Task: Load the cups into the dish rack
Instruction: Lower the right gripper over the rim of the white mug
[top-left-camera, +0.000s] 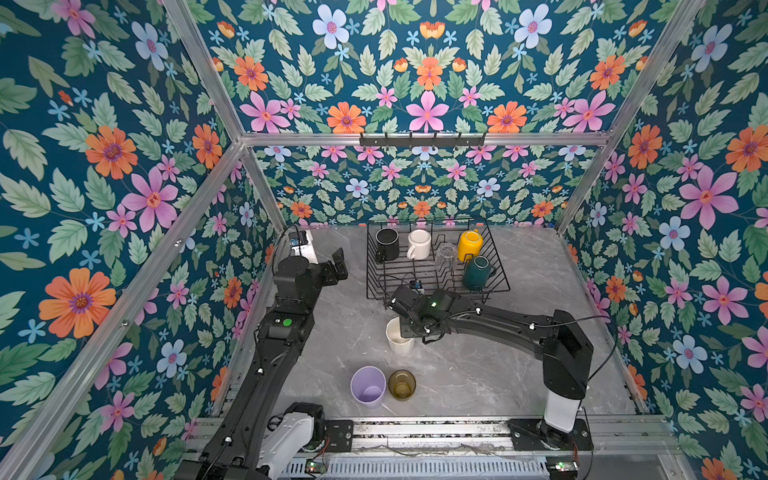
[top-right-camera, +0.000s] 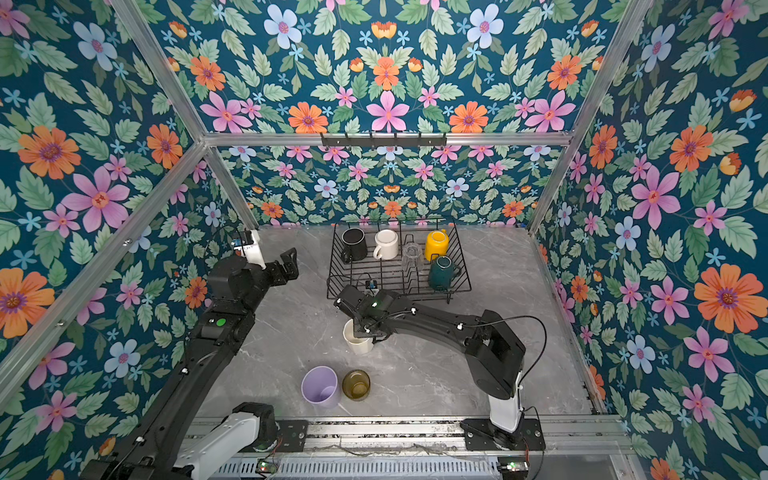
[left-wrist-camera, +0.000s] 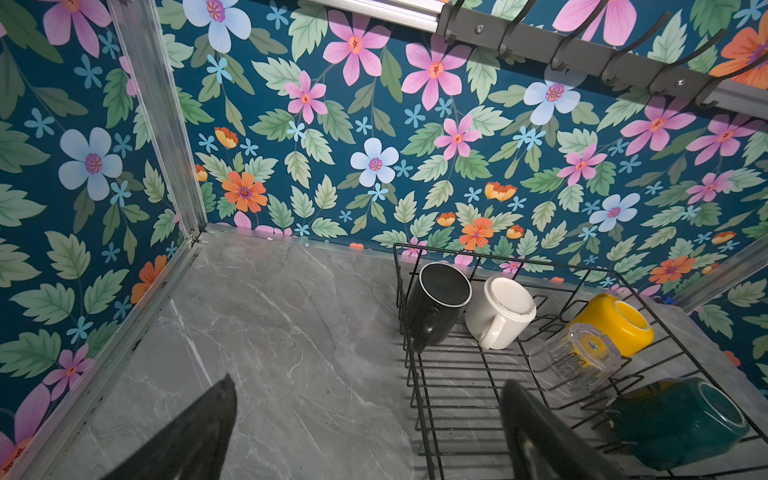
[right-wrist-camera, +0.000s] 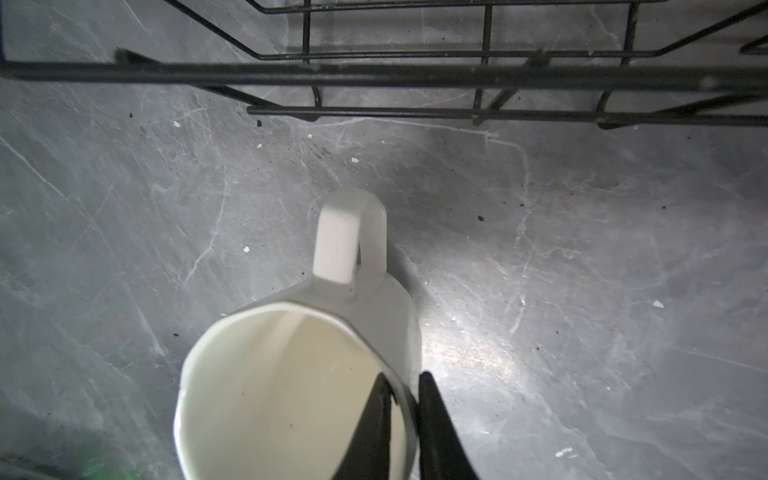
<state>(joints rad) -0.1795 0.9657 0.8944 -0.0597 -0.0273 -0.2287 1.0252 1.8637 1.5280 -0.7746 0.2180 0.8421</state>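
Observation:
A pale faceted mug (right-wrist-camera: 291, 386) stands upright on the table just in front of the dish rack (top-left-camera: 374, 266), its handle toward the rack. My right gripper (right-wrist-camera: 405, 382) is shut on the mug's wall, one finger inside and one outside. In both top views the mug (top-left-camera: 399, 338) (top-right-camera: 357, 341) shows partly under that wrist. The rack holds a black mug (top-left-camera: 387, 243), a white mug (top-left-camera: 419, 244), a clear glass (top-left-camera: 445, 257), a yellow mug (top-left-camera: 469, 244) and a green mug (top-left-camera: 478, 272). My left gripper (left-wrist-camera: 368, 380) hangs open and empty at the rack's left side.
A lilac tumbler (top-left-camera: 368, 385) and an olive-amber glass (top-left-camera: 402, 384) stand side by side near the table's front edge. A row of hooks (top-left-camera: 422, 140) hangs on the back wall above the rack. Flowered walls close in three sides.

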